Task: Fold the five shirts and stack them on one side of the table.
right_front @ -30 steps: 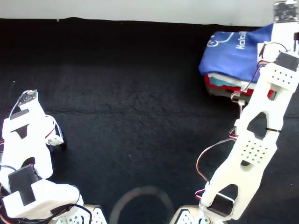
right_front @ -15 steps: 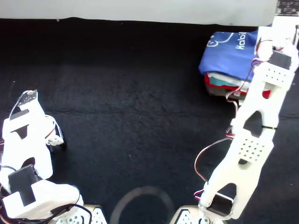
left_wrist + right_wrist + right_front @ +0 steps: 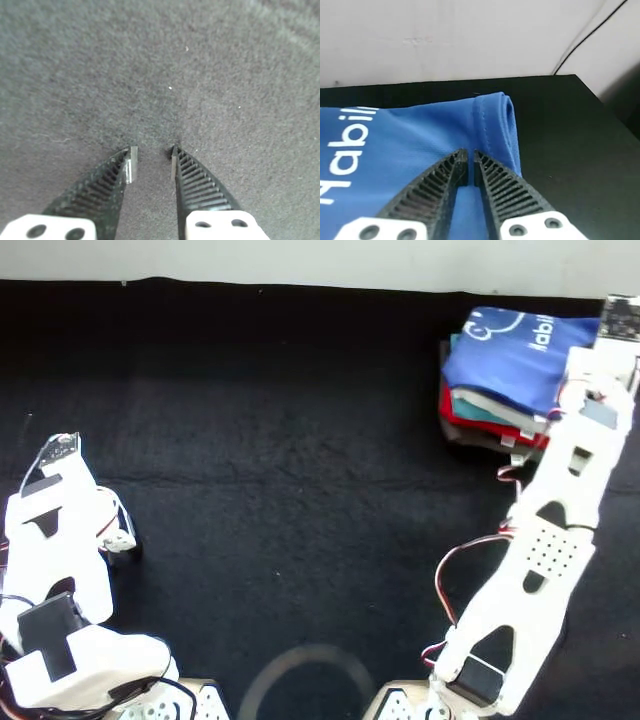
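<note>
Shirts (image 3: 497,412): folded stack, table's (image 3: 300,440) far right corner; blue shirt (image 3: 510,360) with white print on top, then teal, red, dark.
Right gripper (image 3: 470,156): on blue shirt, fingers nearly together, perhaps nipping cloth.
Left gripper (image 3: 152,159): fingers spread over table.

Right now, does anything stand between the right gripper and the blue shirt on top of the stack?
Nothing visible does. The right gripper, its jaws shut, sits directly over the blue shirt near its folded corner, with only bare fabric beneath it.
</note>
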You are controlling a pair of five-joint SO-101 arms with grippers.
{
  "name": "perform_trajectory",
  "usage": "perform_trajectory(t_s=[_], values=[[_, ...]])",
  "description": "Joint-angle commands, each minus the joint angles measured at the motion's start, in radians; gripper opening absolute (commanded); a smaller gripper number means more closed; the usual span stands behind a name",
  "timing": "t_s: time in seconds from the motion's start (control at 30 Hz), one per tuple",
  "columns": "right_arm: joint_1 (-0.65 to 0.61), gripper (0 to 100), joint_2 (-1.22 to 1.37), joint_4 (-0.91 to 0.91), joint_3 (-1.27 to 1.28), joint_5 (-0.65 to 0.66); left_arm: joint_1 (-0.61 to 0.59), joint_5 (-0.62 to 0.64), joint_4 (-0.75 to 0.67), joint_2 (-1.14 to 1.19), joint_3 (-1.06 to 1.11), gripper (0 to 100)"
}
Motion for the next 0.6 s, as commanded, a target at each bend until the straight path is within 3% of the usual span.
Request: perform_trajectory(t_s=[0.0, 0.07, 0.33, 0.57], values=[[0.021, 3.7, -0.018, -0.018, -0.035, -0.011, 0.022, 0.0, -0.006, -0.008, -0.002, 13], [0.004, 3.7, -0.031, 0.031, -0.091, -0.011, 0.021, 0.0, 0.011, -0.013, -0.036, 13], [-0.122, 3.7, -0.142, 0.429, -0.386, -0.012, 0.022, 0.0, 0.315, -0.263, -0.315, 13], [-0.208, 3.7, -0.294, 0.934, -0.547, -0.012, 0.039, 0.0, 0.502, -0.556, -0.364, 13]])
